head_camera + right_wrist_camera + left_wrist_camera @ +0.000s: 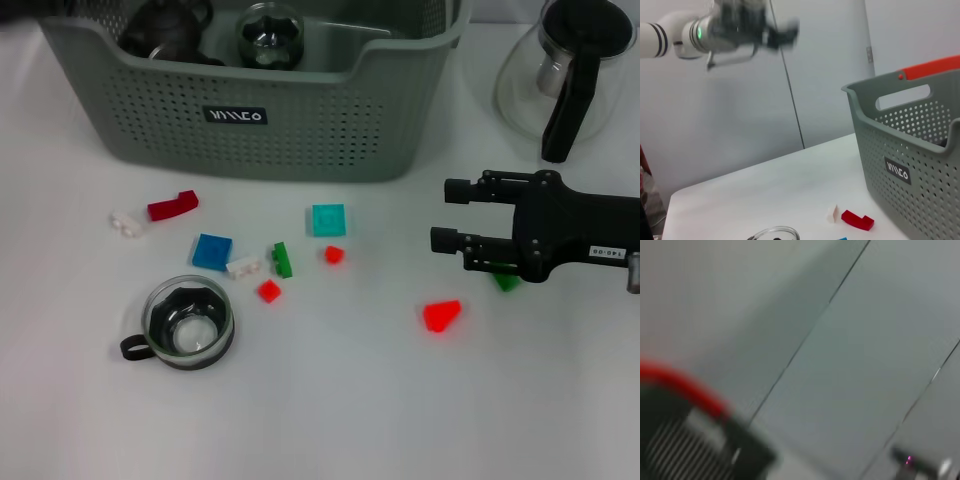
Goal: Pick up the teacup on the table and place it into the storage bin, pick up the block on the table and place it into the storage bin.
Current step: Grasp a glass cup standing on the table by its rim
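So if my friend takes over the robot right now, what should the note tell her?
Right gripper: open, empty, hovering low over the table beside the scattered blocks, near the green block and red block.
Left gripper: raised high in the air, away from the work.
Storage bin: at the back of the table, with some glassware already inside.
Teacup: on the table in front, not picked up yet.
Left to do: put the teacup in the bin, then a block.
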`<state>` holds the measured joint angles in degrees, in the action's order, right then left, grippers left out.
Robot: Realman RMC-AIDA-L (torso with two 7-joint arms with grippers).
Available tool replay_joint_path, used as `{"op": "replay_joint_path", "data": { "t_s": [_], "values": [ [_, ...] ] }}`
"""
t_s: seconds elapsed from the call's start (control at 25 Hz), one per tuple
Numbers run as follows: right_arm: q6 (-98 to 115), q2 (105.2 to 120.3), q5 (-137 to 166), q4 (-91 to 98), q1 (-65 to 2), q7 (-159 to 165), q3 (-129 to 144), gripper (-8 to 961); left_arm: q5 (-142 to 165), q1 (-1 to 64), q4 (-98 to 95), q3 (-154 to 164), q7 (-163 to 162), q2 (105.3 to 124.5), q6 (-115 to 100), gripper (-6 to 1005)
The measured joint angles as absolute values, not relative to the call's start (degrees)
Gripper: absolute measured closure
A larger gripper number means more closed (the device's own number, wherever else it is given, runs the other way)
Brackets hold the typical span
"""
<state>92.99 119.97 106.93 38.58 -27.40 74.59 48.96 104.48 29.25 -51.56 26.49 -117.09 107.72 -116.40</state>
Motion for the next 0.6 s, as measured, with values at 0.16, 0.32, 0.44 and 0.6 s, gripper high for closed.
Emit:
{"op": "replay_joint_path", "data": {
  "t_s": [0.16,0.32,0.44,0.6],
  "values": [
    [93.00,119.92,106.96,38.58,-27.42,74.56,48.96,278,117.08,29.11,-56.32,29.75,-116.95,107.95,-116.44,479],
    [93.07,119.88,106.97,38.58,-27.42,74.58,48.99,279,129.21,30.43,-58.88,33.61,-117.77,108.48,-115.81,478],
    [93.08,119.94,106.97,38.58,-27.42,74.64,49.08,279,135.42,31.66,-61.66,34.94,-119.55,110.14,-115.48,478],
    [93.05,119.97,106.96,38.58,-27.42,74.75,49.04,279,141.82,32.29,-69.40,38.31,-122.62,114.51,-115.00,478]
  ]
}}
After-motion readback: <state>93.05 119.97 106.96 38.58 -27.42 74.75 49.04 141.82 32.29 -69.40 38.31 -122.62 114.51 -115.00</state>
